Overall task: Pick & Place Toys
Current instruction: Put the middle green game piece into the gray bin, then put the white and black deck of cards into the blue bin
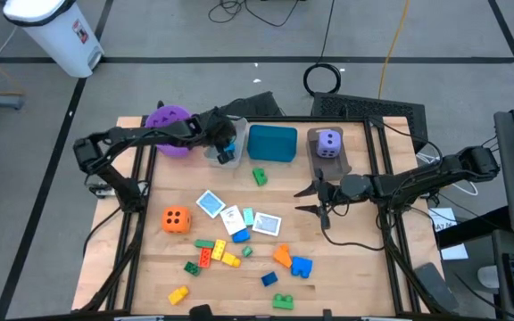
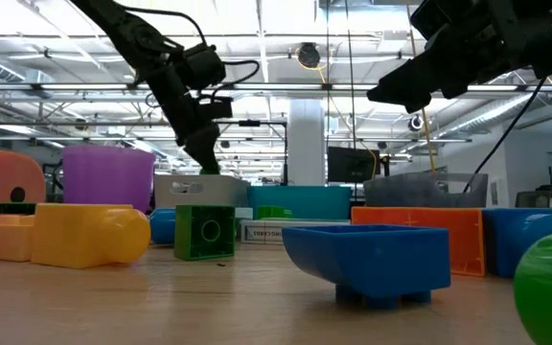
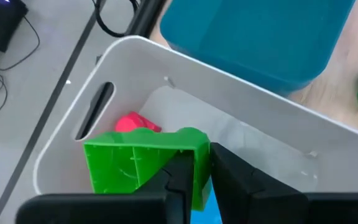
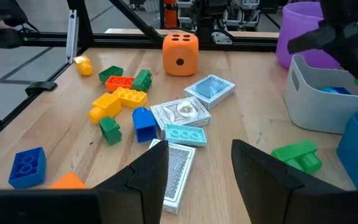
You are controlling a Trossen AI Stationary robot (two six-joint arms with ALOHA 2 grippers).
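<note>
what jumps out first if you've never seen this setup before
The left gripper hangs over the grey bin at the table's far edge, shut on a green brick, with a red piece already inside. Next the eye goes to the bright scatter of bricks and cards across the middle and near side of the table, with the orange die beside it. The right gripper waits open at the right of the pile.

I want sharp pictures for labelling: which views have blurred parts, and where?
Low view: the near blue brick and yellow brick are soft. Left wrist view: the green brick in the left gripper is slightly soft. High view: evenly sharp.
</note>
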